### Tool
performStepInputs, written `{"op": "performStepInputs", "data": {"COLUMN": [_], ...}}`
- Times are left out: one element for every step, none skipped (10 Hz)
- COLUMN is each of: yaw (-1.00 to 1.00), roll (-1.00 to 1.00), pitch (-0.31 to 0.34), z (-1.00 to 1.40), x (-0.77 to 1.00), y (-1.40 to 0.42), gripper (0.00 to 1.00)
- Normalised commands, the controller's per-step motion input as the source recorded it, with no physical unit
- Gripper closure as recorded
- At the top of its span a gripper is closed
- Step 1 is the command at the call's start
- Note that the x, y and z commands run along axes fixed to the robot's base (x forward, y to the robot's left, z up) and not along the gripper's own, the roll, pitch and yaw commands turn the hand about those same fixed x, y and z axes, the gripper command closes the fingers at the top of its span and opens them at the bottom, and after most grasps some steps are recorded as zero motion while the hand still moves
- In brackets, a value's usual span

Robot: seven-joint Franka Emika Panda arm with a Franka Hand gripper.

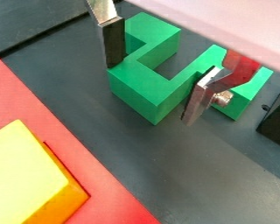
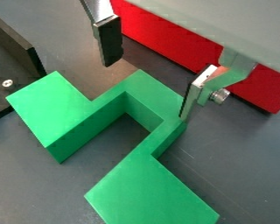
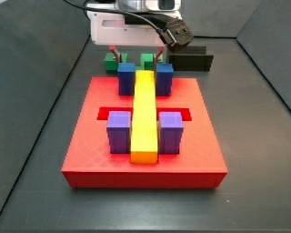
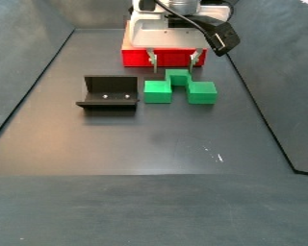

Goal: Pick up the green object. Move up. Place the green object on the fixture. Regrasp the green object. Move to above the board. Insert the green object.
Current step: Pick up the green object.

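Matte green object [image 2: 108, 122], blocky and zigzag-shaped, lay on dark smooth floor; gripper [image 2: 149, 70] spread wide above its middle bar, silver fingers [image 2: 105, 35] not touching it.

end effector [image 2: 149, 70]: white housing | fingers [image 2: 106, 37]: silver plates, dark pads | cable: black, probably

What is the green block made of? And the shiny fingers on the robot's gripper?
The green object looks like matte plastic: flat even color, crisp edges, no shine. The gripper hovers open around its middle bar; its fingers look like brushed metal, silver and reflective, with dark, probably rubbery pads.
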Motion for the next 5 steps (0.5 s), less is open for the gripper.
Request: {"op": "performStepInputs", "data": {"yaw": [-0.07, -0.04, -0.02, 0.0, 0.0], "roll": [-0.07, -0.11, -0.09, 0.0, 0.0], "pitch": [-0.039, -0.05, -0.054, -0.044, -0.029], "z": [0.01, 0.03, 0.0, -0.06, -0.15], "x": [-0.26, -0.23, -0.2, -0.06, 0.0], "y": [0.04, 0.04, 0.0, 0.0, 0.0], "gripper": [0.0, 0.0, 0.0, 0.0, 0.0]}}
